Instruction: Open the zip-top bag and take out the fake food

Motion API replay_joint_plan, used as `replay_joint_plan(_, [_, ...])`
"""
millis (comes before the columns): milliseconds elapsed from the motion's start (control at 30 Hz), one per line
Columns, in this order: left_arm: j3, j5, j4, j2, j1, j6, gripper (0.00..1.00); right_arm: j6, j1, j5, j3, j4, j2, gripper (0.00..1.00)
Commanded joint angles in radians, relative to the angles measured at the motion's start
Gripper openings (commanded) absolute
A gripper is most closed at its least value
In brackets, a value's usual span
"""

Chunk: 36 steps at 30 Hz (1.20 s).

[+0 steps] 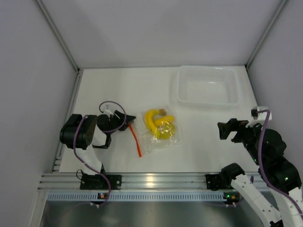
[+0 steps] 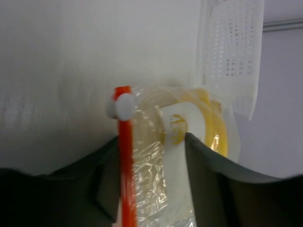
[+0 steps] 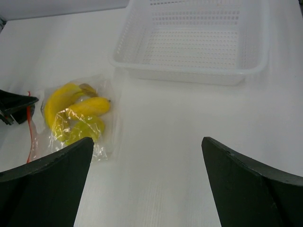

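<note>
The zip-top bag (image 1: 161, 137) lies flat mid-table, its orange-red zipper strip (image 1: 137, 140) along its left edge. Inside are the yellow banana bunch (image 1: 152, 118) and the yellow-green fruit (image 1: 166, 130). My left gripper (image 1: 129, 120) is open at the far end of the strip. In the left wrist view the gripper (image 2: 151, 139) straddles the strip (image 2: 125, 165) and crinkled plastic, just behind a white slider (image 2: 121, 106). My right gripper (image 1: 226, 130) is open and empty, to the right of the bag. In the right wrist view the gripper (image 3: 147, 139) faces the bag (image 3: 106, 123), banana (image 3: 61, 97) and fruit (image 3: 84, 130).
A rigid clear perforated tray (image 1: 207, 101) stands at the back right, empty; it also shows in the right wrist view (image 3: 189, 71) and the left wrist view (image 2: 232, 47). White walls close the table's left, back and right sides.
</note>
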State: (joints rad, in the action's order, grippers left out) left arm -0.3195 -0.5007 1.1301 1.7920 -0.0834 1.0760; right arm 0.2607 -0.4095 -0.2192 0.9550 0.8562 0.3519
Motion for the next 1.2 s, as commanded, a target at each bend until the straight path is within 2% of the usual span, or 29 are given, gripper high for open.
replay_joint_plan(0, [0.019,-0.059,0.184,0.069,0.004,0.042,0.44,-0.018,0.011,0.009,0.008,-0.072,0.021,0.99])
replay_joint_plan(33, [0.020,-0.062,0.195,0.078,0.004,0.044,0.39,-0.018,0.011,0.012,0.007,-0.074,0.024,1.00])
replay_joint_plan(67, [0.020,-0.067,0.203,0.082,0.004,0.044,0.29,-0.017,0.009,0.015,0.004,-0.077,0.022,0.99])
replay_joint_plan(167, [0.022,-0.082,0.221,0.075,0.004,0.045,0.13,-0.017,0.011,0.020,-0.002,-0.089,0.030,0.99])
replay_joint_plan(300, [0.014,-0.110,0.220,0.008,0.001,0.041,0.01,-0.018,0.011,0.027,-0.015,-0.106,0.042,1.00])
replay_joint_plan(533, [-0.093,-0.282,0.220,-0.115,-0.044,0.030,0.00,-0.008,0.011,0.067,0.005,-0.121,0.056,0.99])
replay_joint_plan(700, [-0.182,-0.378,0.186,-0.135,-0.071,0.048,0.00,-0.006,0.009,0.067,0.018,-0.120,0.052,0.99])
replay_joint_plan(767, [-0.275,-0.432,0.070,-0.154,-0.091,0.003,0.00,0.008,0.011,0.051,0.018,-0.117,0.052,0.99])
replay_joint_plan(800, [-0.306,-0.444,-0.104,-0.172,-0.122,-0.040,0.00,0.006,0.011,0.049,0.018,-0.118,0.050,0.99])
replay_joint_plan(833, [-0.344,-0.446,-0.203,-0.193,-0.140,-0.156,0.00,0.008,0.011,0.052,0.018,-0.120,0.050,0.99])
replay_joint_plan(900, [-0.444,-0.423,-0.403,-0.270,-0.215,-0.284,0.00,0.003,0.011,0.079,0.018,-0.128,0.045,0.99])
replay_joint_plan(933, [-0.475,-0.409,-0.564,-0.295,-0.240,-0.400,0.00,0.002,0.011,0.086,0.022,-0.128,0.044,0.99])
replay_joint_plan(1000, [-0.549,-0.375,-0.685,-0.357,-0.304,-0.476,0.00,-0.005,0.009,0.109,0.031,-0.121,0.052,0.99])
replay_joint_plan(1133, [-0.654,-0.368,-0.892,-0.424,-0.358,-0.598,0.00,-0.021,0.011,0.187,0.057,-0.123,0.075,0.99])
replay_joint_plan(1167, [-0.676,-0.360,-0.988,-0.433,-0.366,-0.625,0.00,-0.023,0.009,0.207,0.062,-0.126,0.081,0.99])
